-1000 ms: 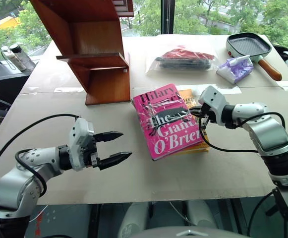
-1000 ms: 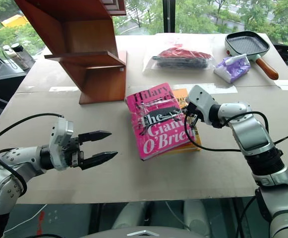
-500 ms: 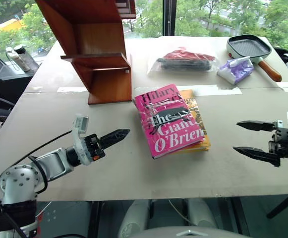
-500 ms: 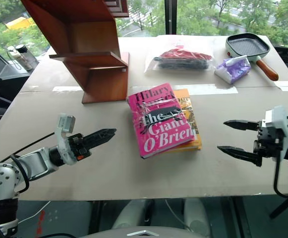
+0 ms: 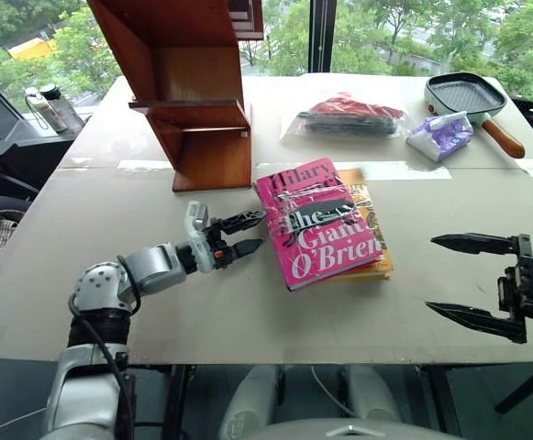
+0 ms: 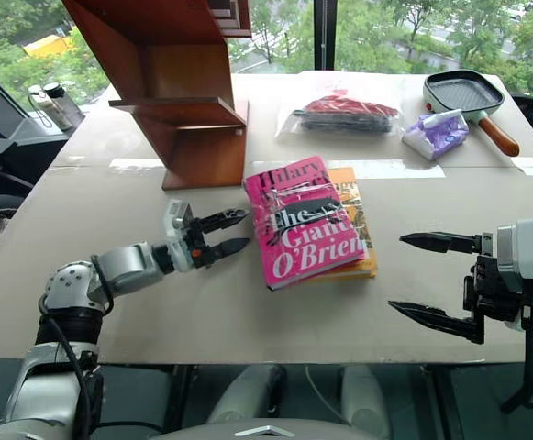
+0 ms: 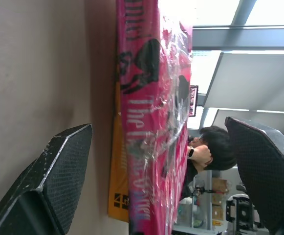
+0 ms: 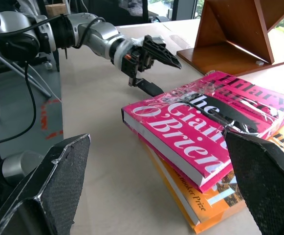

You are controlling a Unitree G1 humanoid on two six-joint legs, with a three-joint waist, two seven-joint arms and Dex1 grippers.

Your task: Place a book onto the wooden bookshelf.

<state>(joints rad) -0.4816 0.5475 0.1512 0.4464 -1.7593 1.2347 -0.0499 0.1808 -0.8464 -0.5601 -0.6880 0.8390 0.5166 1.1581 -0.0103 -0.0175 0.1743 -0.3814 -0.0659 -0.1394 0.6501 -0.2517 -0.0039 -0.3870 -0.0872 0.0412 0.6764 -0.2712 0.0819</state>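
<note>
Here the pink book (image 5: 318, 220) lay flat on the table (image 5: 248, 312), cover up, stacked on a yellow-orange book (image 5: 369, 234) whose edge stuck out along its right side. We saw both volumes resting close to the wooden bookshelf (image 5: 193, 92), which stood farther back and to the left on the same tabletop, its shelf boards bare in what we could see.

We found the left gripper (image 5: 248, 234) just beside the pink book's left edge, its two black fingers parted and holding nothing, one finger riding above the other. In the left wrist view the book's edge sat between those spread fingers (image 7: 58, 176), not yet touched as far as we could tell. A person's dark-haired head showed beyond the book in that view.

We saw the right gripper (image 6: 431, 280) hanging well off to the right of the books, near the table's front edge, its fingers spread wide and empty.

At the far side of the table lay a clear bag with red contents (image 5: 349, 115), a purple packet (image 5: 440, 136) and a grill pan with a wooden handle (image 5: 472, 96).
</note>
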